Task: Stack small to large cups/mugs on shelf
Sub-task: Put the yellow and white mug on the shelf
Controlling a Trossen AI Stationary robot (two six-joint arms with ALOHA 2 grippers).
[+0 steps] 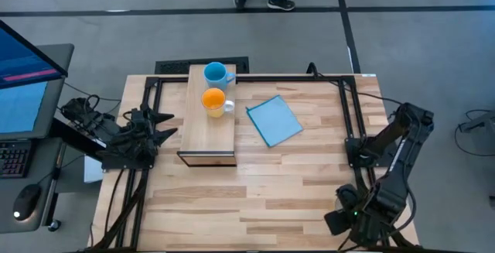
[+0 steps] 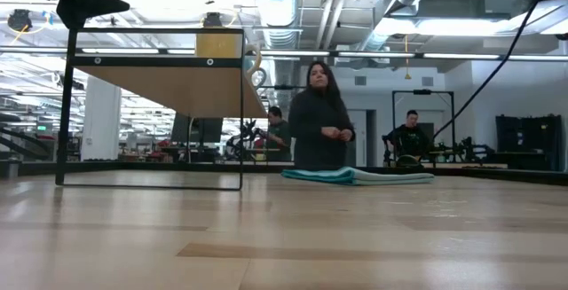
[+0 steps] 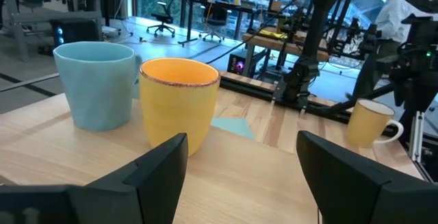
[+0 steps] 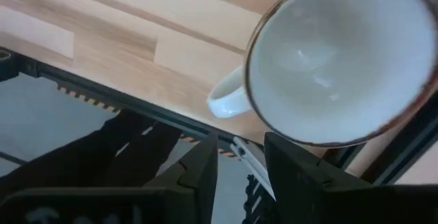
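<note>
The shelf (image 1: 207, 117) runs lengthwise from the table's (image 1: 263, 191) middle toward the far edge. Two mugs stand upright on its far half, the light-blue mug (image 1: 216, 73) beyond the orange mug (image 1: 213, 100), close together. A third, the cream mug (image 4: 342, 59), sits near the right gripper (image 4: 241, 159), whose fingers stand slightly apart. The left gripper (image 3: 239, 166), fingers wide apart, waits beside the shelf. One blue sheet (image 1: 274, 120) lies to the right.

Table (image 1: 271, 183) pale wood planks; shelf (image 1: 209, 129) light wood; cream mug (image 4: 342, 59) glossy glazed interior; fingers (image 3: 164, 162) matt black.
</note>
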